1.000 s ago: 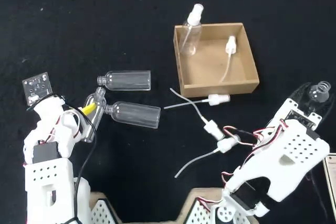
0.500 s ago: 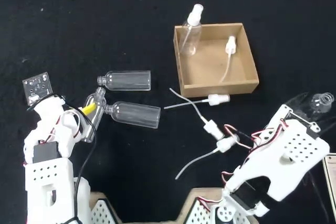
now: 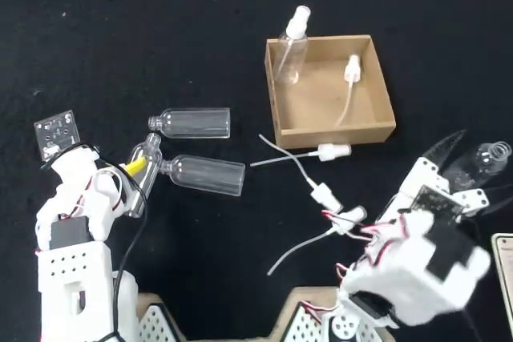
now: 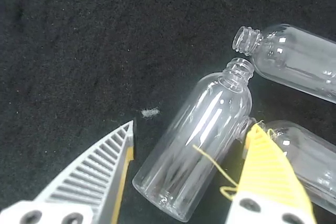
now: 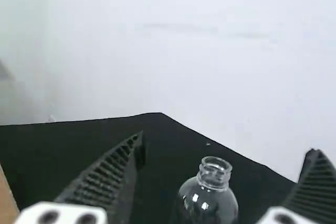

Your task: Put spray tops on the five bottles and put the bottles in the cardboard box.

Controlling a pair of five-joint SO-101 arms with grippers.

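The right hand (image 5: pixel 227 145) has swung up and twisted, released wide around an open bottle (image 5: pixel 212 195). The left hand (image 4: pixel 193 126) stays released astride a second bottle (image 4: pixel 202 150), so capping seems not finished.

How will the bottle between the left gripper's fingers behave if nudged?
The bottle is round and lies on its side, so it probably rolls. It looks empty, so it is likely light. Its smooth clear wall may slip when squeezed.
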